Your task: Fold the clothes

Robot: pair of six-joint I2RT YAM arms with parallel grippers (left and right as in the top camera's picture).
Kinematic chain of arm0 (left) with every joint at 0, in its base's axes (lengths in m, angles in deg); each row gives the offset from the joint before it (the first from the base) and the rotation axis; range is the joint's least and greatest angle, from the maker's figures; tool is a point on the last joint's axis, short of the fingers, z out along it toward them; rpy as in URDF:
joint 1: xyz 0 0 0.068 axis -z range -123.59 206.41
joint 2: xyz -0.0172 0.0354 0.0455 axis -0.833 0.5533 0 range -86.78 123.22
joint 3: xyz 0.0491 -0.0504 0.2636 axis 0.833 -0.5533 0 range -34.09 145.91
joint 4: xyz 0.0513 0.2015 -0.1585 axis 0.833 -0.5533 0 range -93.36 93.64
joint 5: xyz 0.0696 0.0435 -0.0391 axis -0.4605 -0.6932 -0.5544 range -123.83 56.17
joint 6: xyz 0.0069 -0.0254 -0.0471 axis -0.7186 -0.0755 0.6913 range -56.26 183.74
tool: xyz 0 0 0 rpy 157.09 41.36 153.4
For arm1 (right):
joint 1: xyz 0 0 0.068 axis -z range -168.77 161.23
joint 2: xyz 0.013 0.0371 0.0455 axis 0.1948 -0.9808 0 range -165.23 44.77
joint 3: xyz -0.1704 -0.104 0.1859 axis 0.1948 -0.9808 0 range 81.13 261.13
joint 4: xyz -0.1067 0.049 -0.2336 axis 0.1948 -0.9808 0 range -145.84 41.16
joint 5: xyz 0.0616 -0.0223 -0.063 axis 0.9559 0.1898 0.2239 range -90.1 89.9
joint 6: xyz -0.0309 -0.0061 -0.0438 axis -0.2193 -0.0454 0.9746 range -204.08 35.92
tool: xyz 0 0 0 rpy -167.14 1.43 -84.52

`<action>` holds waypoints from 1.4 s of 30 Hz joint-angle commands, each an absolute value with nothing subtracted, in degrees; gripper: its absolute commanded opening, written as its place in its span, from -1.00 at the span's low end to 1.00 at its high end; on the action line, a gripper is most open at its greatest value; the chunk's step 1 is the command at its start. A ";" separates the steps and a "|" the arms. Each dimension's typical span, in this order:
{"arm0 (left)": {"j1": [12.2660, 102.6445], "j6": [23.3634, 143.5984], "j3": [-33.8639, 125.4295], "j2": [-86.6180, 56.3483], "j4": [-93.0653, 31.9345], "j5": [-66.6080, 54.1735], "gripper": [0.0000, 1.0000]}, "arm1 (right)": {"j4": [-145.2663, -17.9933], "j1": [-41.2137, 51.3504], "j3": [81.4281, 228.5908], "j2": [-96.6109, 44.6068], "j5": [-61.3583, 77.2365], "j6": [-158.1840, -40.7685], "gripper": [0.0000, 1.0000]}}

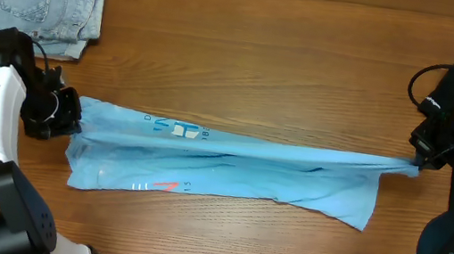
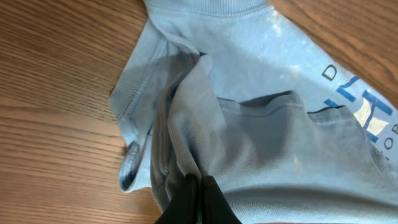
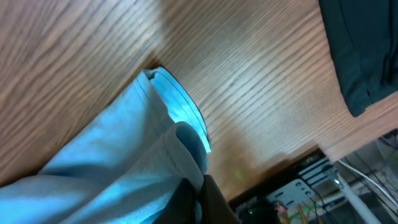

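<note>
Mid-table, nearest the arms: blue shirt (image 1: 247, 173), stretched left to right in a long band, its held edge lifted above the table (image 1: 265, 52), red-and-white lettering near its front edge; left gripper (image 1: 69, 118), jaws closed on bunched fabric at the collar end; right gripper (image 1: 415, 164), jaws closed on the opposite end, which tapers to a narrow point; far-left corner, well apart: denim shorts (image 1: 43, 0), folded, pocket up; dark cloth (image 3: 367, 50), at the table's edge, right wrist and overhead views.
</note>
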State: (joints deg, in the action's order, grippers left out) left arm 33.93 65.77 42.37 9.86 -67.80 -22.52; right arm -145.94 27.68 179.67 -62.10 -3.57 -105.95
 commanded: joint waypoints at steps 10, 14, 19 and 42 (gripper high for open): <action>35.22 66.79 41.54 9.47 -68.48 -23.99 -0.76 | -145.62 28.12 175.02 -60.66 -3.20 -106.86 -0.75; 35.67 68.32 40.14 9.47 -68.94 -26.43 -0.44 | -144.57 28.12 172.57 -60.66 -3.00 -106.89 -0.51; 36.31 70.03 39.51 9.47 -69.28 -28.45 0.14 | -143.80 28.12 172.53 -60.66 -3.04 -106.84 0.39; 60.33 75.60 39.49 12.48 -56.41 -28.99 -0.89 | -124.76 15.99 165.18 -60.68 7.25 -102.93 -0.66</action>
State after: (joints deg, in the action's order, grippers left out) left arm 58.65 69.68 39.75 10.08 -56.39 -20.71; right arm -126.78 17.87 168.07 -62.10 6.16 -102.73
